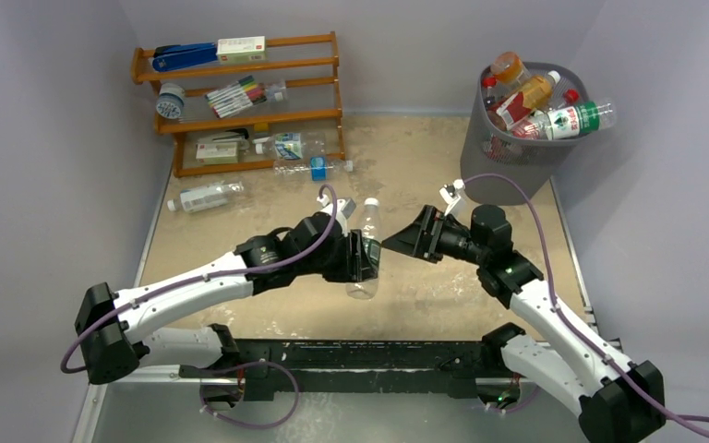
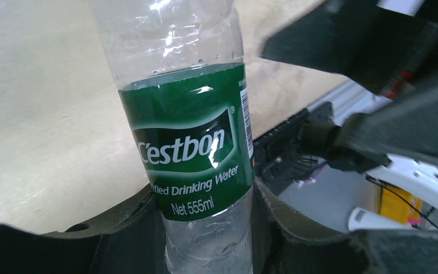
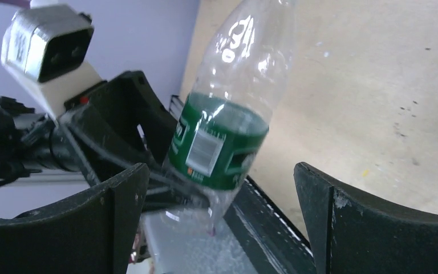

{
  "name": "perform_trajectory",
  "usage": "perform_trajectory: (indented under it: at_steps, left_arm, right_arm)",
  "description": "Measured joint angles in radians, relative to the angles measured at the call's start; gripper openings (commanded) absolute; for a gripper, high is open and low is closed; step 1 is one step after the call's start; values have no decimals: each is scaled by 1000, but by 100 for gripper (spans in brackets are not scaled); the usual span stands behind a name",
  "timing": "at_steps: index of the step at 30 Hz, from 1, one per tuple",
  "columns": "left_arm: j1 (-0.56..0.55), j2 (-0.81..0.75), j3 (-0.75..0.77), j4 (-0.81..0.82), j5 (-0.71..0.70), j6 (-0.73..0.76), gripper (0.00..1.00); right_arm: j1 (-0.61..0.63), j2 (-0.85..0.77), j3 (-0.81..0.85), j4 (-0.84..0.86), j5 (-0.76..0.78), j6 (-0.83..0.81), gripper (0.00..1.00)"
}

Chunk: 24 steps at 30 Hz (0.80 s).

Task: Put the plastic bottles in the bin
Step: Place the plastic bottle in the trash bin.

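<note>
My left gripper (image 1: pixel 362 260) is shut on a clear plastic bottle (image 1: pixel 366 242) with a white cap and a green label (image 2: pixel 189 145), held above the table with the cap pointing away. The jaws (image 2: pixel 208 242) clamp the bottle at the lower part of the label. My right gripper (image 1: pixel 397 242) stands open just right of it, the bottle (image 3: pixel 228 123) ahead of its spread fingers (image 3: pixel 108 211), not touching. The mesh bin (image 1: pixel 508 152) at the back right holds several bottles (image 1: pixel 554 118). Three more clear bottles lie by the shelf: one (image 1: pixel 205 196), another (image 1: pixel 314 168), the third (image 1: pixel 286 145).
A brown wooden shelf rack (image 1: pixel 240 115) stands at the back left with markers (image 1: pixel 237 95), a blue stapler (image 1: pixel 185 57) and small boxes. A black rail (image 1: pixel 351 355) runs along the near edge between the arm bases. Grey walls enclose the table.
</note>
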Motion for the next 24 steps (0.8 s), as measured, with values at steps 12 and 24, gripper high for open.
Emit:
perform_trajectory:
  at_steps: [12, 24]
  left_arm:
    - [-149, -34, 0, 75, -14, 34, 34]
    - [-149, -66, 0, 75, -72, 79, 35]
  right_arm:
    - [-1, 110, -34, 217, -79, 148, 93]
    - [-1, 111, -33, 267, -101, 173, 78]
